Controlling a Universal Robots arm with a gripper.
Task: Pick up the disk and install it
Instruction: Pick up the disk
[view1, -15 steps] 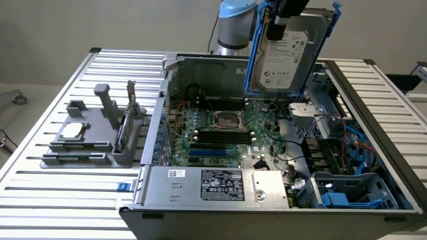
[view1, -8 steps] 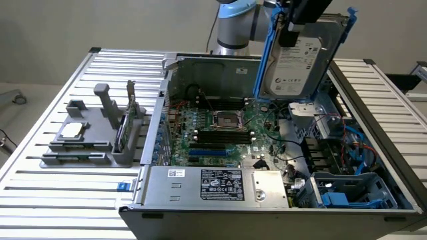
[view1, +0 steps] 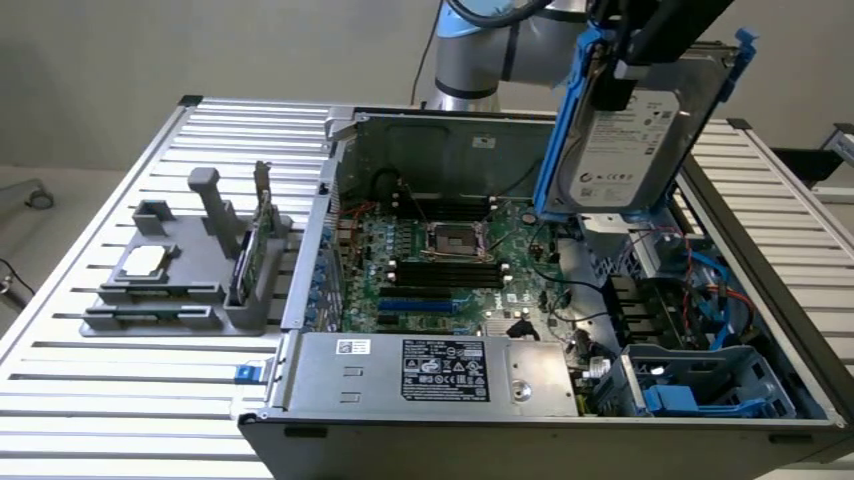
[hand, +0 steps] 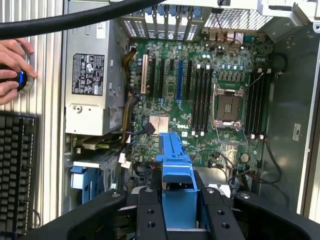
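Power supply (view1: 427, 368), label up, sits nearest in the exterior view, at the front edge of the open computer case (view1: 334, 200). A blue plastic cage (view1: 707, 385) fills the near corner on the exterior view's right. Behind these lies the motherboard (view1: 441, 255), with the case side off, likely so the interior can be reached from above. On the exterior view's left, beside the case, a grey fixture (view1: 174, 300) on the slatted table (view1: 80, 400) holds a small square silver part (view1: 144, 262) and an upright green card (view1: 247, 255). Farther back and higher, the disk (view1: 621, 150) hangs in the air over the case's far right side, label toward the camera, tilted near upright, touching nothing below. The gripper (view1: 625, 80) grasps the upper part of its blue carrier, which probably leaves the lower edge free. The arm (view1: 487, 50) is farthest. The wrist view supplies the clamp itself: black fingers (hand: 150, 215) press the carrier from both sides, jaws clenched on it, motherboard beyond. It also adds a person's hand (hand: 12, 65) on a blue knob (hand: 20, 79), near a keyboard (hand: 15, 170). The exterior view gives the disk's tilt and height.
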